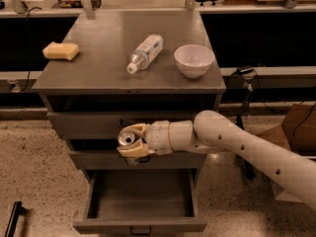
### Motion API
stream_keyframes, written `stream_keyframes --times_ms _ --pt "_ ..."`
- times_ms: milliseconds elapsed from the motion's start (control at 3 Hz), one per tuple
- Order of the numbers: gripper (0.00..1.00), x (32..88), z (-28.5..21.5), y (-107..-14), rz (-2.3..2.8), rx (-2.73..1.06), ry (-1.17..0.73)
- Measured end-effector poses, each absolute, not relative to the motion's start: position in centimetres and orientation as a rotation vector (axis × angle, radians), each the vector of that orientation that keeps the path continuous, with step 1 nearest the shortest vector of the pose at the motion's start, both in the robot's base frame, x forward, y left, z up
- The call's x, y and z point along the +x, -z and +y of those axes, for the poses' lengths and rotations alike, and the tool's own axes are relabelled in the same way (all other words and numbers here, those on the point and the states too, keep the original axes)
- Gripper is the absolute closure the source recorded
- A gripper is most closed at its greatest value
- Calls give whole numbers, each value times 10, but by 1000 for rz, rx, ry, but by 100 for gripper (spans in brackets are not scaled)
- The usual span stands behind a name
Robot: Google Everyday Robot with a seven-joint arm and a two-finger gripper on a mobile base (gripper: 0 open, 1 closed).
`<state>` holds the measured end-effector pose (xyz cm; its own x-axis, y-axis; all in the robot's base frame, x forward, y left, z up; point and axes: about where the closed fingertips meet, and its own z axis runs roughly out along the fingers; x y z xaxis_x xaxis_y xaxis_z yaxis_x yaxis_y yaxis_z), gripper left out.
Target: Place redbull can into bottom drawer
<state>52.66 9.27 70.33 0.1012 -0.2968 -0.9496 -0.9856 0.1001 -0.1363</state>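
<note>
End effector [130, 145] above open bottom drawer [168, 225]

Dim warm overhead light; the gripper [131, 144] sits lit before shadowed drawers [89, 125].

redbull can [126, 138]: you see its silver top and pull tab turned up toward the camera; the body is mostly hidden.
can's place: held in the air above the back of the bottom drawer [143, 225].
bottom drawer: grey metal, lowest, pulled open toward you, small dark handle on its front.
claw [130, 142]: clamped around the can, above the drawer's rear edge.
</note>
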Motion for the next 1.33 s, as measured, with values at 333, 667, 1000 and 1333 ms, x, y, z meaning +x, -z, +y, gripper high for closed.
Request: stream_keyframes --times_ms 333,667,1000,1333 --pt "100 532 86 -673 1414 -1366 -893" --pt "100 537 77 -625 1413 -1351 -905" --pt "100 539 74 -576 1397 -1341 -933" --pt "100 535 78 -501 1354 -1348 -964"
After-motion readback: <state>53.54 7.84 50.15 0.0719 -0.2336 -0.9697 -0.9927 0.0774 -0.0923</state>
